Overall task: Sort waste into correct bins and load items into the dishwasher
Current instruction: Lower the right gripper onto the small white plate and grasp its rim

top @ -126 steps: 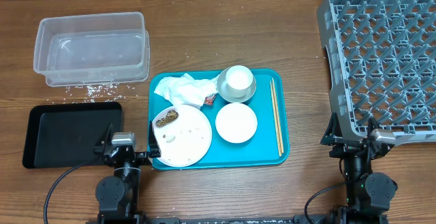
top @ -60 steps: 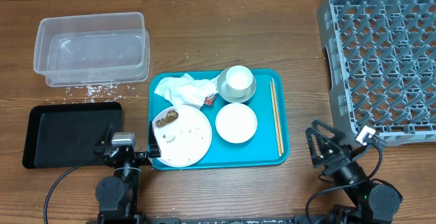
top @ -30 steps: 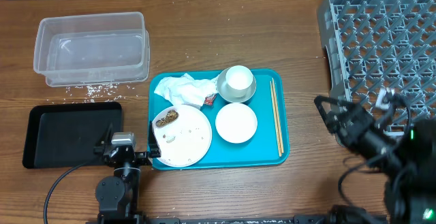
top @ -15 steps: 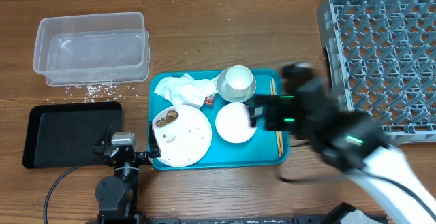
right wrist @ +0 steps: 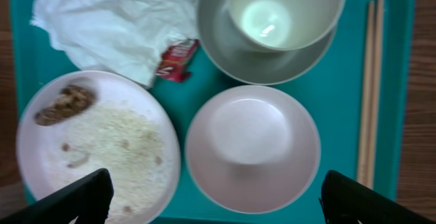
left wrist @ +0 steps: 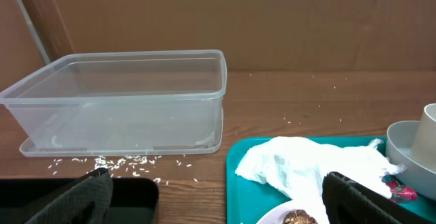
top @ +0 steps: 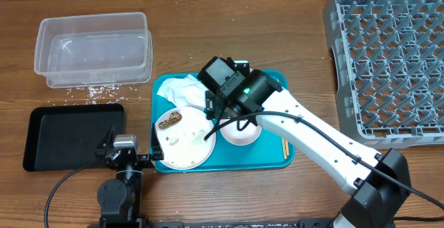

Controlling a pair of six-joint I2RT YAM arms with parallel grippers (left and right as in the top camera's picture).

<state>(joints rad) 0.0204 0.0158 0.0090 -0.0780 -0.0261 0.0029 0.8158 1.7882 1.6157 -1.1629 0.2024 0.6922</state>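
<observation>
Since half a second ago our right arm (top: 312, 134) has swung further left across the big teal serving tray (right wrist: 337, 115). Now the right gripper (right wrist: 221, 200), spread wide and empty, hangs over the white shallow bowl (right wrist: 252, 146) and round white plate (right wrist: 102, 149) on it. Our left gripper (left wrist: 228, 200) is spread too, parked beside the shallow black rectangular tray (top: 69, 134).

Crumpled white napkin (right wrist: 109, 26) with small red wrapper (right wrist: 176, 59) touching its edge, just beside round white plate (right wrist: 102, 149) bearing brown lump (right wrist: 65, 105) near its rim. Next to the plate, white bowl (right wrist: 252, 146), cup (right wrist: 283, 9) upright inside grey bowl (right wrist: 225, 47), chopsticks (right wrist: 369, 88) side by side, parallel. Clear tub (top: 43, 51) upright with loose rice (top: 94, 89) along its front, black tray (top: 69, 134) near it, grey rack (top: 388, 55) well apart at far right.
</observation>
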